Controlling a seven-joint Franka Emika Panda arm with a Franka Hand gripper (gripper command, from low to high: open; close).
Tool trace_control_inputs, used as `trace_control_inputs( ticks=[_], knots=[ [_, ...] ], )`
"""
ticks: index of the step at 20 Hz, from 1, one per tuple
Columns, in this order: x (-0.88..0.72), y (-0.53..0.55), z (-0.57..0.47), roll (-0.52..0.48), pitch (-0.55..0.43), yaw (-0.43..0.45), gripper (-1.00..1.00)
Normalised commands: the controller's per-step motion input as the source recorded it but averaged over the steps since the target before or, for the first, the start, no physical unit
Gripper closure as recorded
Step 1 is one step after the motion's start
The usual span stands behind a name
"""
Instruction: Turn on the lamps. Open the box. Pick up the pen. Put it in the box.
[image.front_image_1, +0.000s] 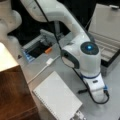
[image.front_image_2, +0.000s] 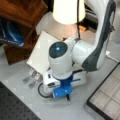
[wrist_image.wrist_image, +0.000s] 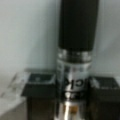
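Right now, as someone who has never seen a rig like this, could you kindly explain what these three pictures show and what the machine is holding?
The big white machine is a robot arm with a blue light on one joint. Two pictures come from cameras off the arm, looking down at a grey table. The third comes from a camera on the wrist, looking along the hand.

In the wrist view, the hand's two dark fingers sit on either side of the pen, black with a silvery section, and appear closed on it.

On the table lie a white notebook, a small orange-tipped object and a white cable. The box stands open, showing grey compartments. The lamp glows. A brown wooden block stands beside the notebook.
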Motion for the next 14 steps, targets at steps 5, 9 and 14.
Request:
trace_control_inputs(
  ticks=[5, 9, 14],
  knots=[
    [-0.06, 0.12, 0.33, 0.015, 0.095, -0.233, 1.0],
    [-0.19, 0.14, 0.42, 0.01, 0.092, -0.245, 1.0],
    [-0.16, 0.12, 0.39, 0.002, 0.059, -0.228, 1.0]
  ],
)
